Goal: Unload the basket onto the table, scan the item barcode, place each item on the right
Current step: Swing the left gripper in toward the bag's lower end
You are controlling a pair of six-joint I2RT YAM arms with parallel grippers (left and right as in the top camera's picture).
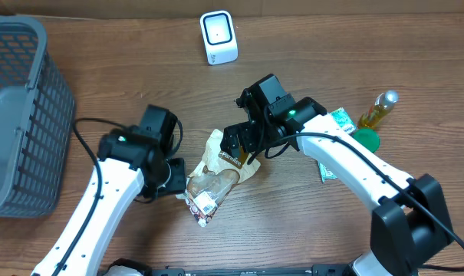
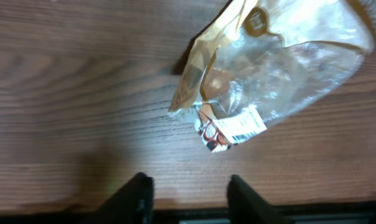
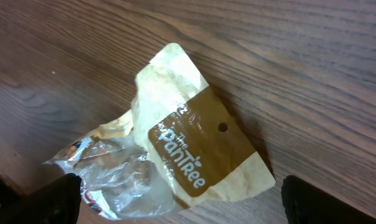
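While the left tool [image 2: 189, 193] and right tool [image 3: 188, 196] gape released, we see the barcode [image 2: 245, 126] on the bag [image 2: 287, 68] from the left wrist, not the right.

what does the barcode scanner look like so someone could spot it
Start at the grey basket on the left of the table, then look right along the far edge. The scanner stands alone there, a small white rounded box, unlike the crumpled brown bag mid-table.
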